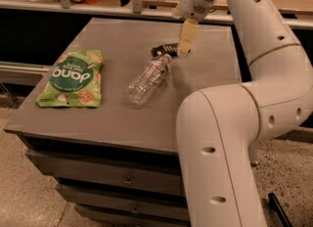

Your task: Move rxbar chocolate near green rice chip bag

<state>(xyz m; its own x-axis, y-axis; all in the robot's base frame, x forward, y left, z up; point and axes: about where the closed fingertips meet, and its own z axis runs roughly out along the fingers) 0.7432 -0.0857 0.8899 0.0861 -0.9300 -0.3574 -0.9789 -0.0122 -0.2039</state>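
Note:
The rxbar chocolate (163, 50), a small flat black wrapper, lies near the far middle of the grey table (117, 118). My gripper (184, 51) hangs at a tilt from the arm, its tan tips at the bar's right end and covering that end. The green rice chip bag (72, 78), light green with a dark circle and white "dang" lettering, lies flat at the table's left side, well apart from the bar.
A clear plastic water bottle (146, 79) lies on its side between the bar and the bag, cap toward the bar. My white arm (230, 143) fills the right foreground. A counter with rails (98, 6) runs behind the table.

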